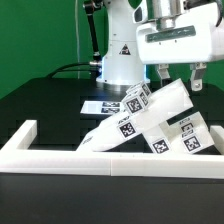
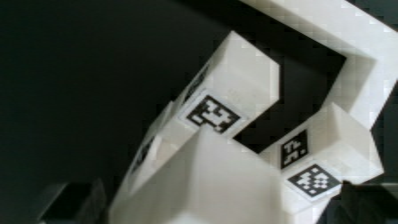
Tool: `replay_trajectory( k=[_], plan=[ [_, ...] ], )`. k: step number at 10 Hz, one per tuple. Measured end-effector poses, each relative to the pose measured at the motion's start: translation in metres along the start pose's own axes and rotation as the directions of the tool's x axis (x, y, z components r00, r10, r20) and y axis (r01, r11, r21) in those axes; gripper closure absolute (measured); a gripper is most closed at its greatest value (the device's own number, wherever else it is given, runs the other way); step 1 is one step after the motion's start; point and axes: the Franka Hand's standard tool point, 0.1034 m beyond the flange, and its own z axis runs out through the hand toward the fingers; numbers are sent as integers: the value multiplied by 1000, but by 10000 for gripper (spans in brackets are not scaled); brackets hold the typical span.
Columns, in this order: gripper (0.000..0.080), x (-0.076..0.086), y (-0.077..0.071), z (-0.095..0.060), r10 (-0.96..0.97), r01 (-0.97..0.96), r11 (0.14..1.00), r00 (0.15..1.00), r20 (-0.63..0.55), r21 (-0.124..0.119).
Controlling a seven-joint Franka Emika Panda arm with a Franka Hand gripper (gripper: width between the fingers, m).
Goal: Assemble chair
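open gripper hangs over a leaning, half-built chair

a black table [image 1: 40, 112] fills the exterior view. a long low white border wall [image 1: 60, 152] crosses its near side, with a short arm of the wall running back on the exterior view's left. behind, the glossy white base of the robot arm [image 1: 118, 55] stands before a green backdrop. a thin flat marker board [image 1: 104, 105] lies on the table near that base.

the chair [image 1: 160, 122], a cluster of joined matte-white blocks with black-and-white tags, sits just inside the border wall toward the exterior view's right. it is tilted, leaning against the wall, not standing square.

the gripper [image 1: 178, 76] hangs just above the chair's upper end, its two fingers spread wide apart and holding nothing. the wrist view looks down on tagged white posts and an angled bracket [image 2: 267, 110]; whether a fingertip touches the chair is hard to tell.

risks, as a judgement: the chair is unsupported and tilted, so it may slide or topple along the wall. a descending finger could clip the upper block and knock a loosely seated joint apart.
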Motion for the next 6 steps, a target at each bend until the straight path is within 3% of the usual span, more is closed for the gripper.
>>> replay_trajectory(
  k=[6],
  plan=[
    [151,3,-7,-17,-32,32,999,999,13,17]
  ],
)
